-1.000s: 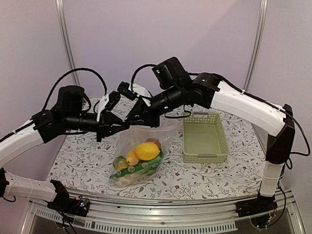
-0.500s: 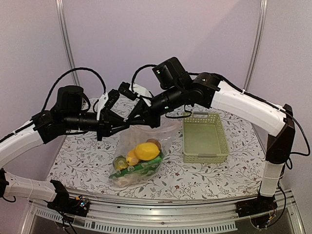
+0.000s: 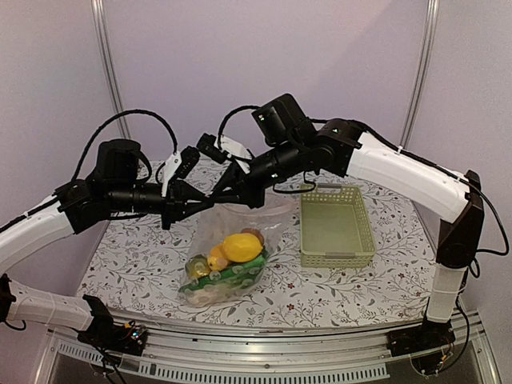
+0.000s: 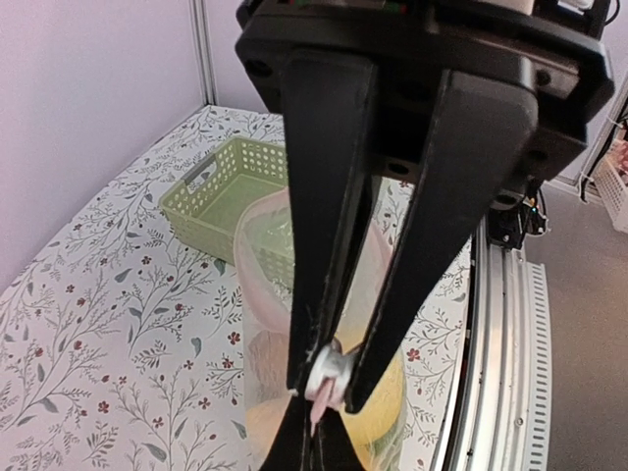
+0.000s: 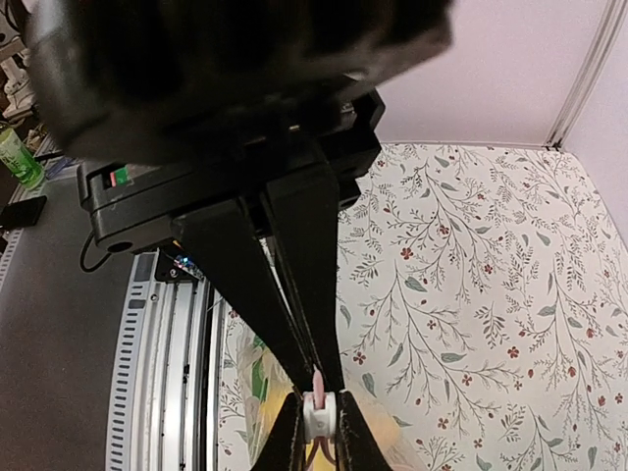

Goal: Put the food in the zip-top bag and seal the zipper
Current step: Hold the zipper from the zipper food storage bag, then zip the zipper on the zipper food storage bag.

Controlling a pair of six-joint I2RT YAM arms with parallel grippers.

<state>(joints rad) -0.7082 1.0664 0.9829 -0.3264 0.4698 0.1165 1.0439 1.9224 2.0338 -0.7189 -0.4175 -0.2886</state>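
Observation:
The clear zip-top bag [image 3: 232, 240] hangs from its mouth over the table, bottom resting on it. Inside show the yellow lemon [image 3: 242, 246], orange-yellow oval [image 3: 217, 258], brown potato [image 3: 254, 234], green cucumber [image 3: 230, 276], dark green lump [image 3: 196, 266] and leafy green [image 3: 204, 294]. My left gripper [image 3: 206, 203] [image 4: 329, 378] is shut on the pink zip strip. My right gripper [image 3: 226, 194] [image 5: 316, 378] is shut on the zipper's white slider right beside it, tip to tip. The slider also shows in the right wrist view [image 5: 319, 420].
The pale green basket [image 3: 336, 228] stands right of the bag, with nothing in it; it also shows in the left wrist view [image 4: 221, 186]. The floral tablecloth [image 3: 128, 256] covers the table. A metal rail [image 3: 280, 364] runs along the near edge.
My left gripper has barely moved at the bag's mouth. The bag and the food have barely shifted.

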